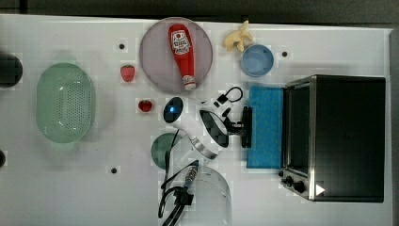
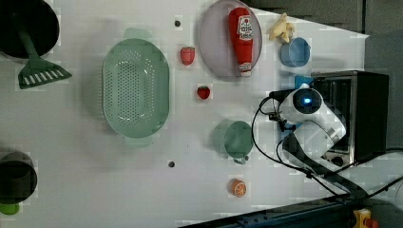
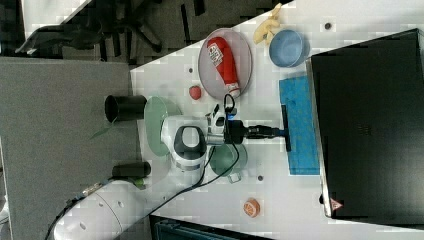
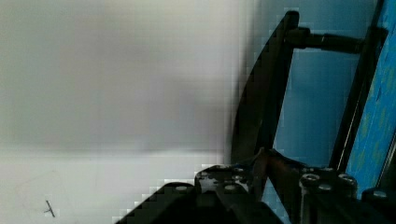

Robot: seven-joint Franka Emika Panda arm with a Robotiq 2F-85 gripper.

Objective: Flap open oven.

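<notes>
From the top view, going left to right, I have the green colander (image 1: 65,102) at nine o'clock on the worktop (image 1: 56,188), then the grey plate (image 1: 155,61) with the ketchup bottle (image 1: 182,54) at about eleven o'clock. My arm sits mid-frame, and the oven (image 1: 348,136) stands at three o'clock.

The oven's blue door (image 1: 266,126) lies folded down flat towards the arm, and the dark bar handle (image 1: 246,126) runs along its outer edge. My pincer (image 1: 240,126) is at that bar. In the wrist view the bar (image 4: 261,107) sits between the fingers (image 4: 273,170), so I read the pincer as clenched on the handle, jaws narrow.

As I judge it, the flap-open step is at its very end: the door looks fully down, near level with the worktop. In the right view the door (image 3: 300,125) stretches out from the oven's black top (image 3: 370,125) towards nine o'clock.

Next I would let go of the bar and back the arm away towards nine o'clock in the top view. That calls for a clean release, no drag on the handle, and a path that avoids the dark green cup (image 1: 163,149) under the arm.
</notes>
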